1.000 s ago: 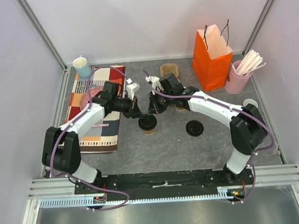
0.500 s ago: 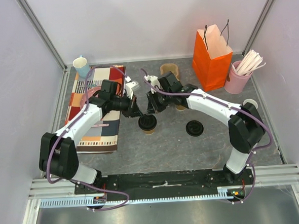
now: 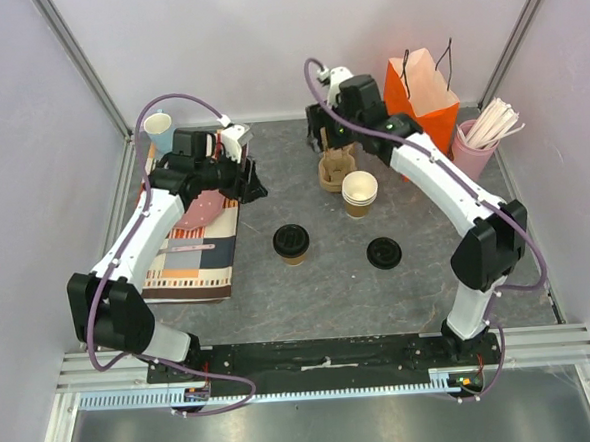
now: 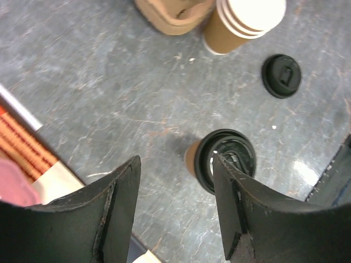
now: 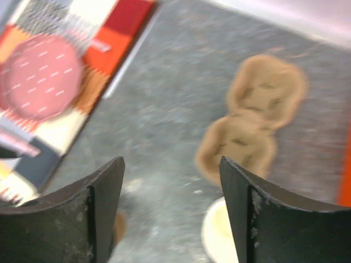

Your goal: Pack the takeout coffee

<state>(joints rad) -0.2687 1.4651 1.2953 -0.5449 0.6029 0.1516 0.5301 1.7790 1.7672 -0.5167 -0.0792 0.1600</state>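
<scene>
Kraft coffee: the takeout coffee stands upright mid-table, black lid fitted, apart from both arms.
Handling: likely light, thin-walled and crushable; the lid could pop off.
Hold: around the wall below the lid, gently.
Left gripper: released, empty, hanging above and beside it.
Right gripper: released, empty, above the pulp carrier.

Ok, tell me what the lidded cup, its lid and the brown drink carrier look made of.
Lidded cup: brown kraft paper, matte wall. Lid: black plastic, probably; smooth, with a faint sheen and moulded ridges. Drink carrier: likely moulded paper pulp; dull, fibrous-looking, though blurred.
</scene>
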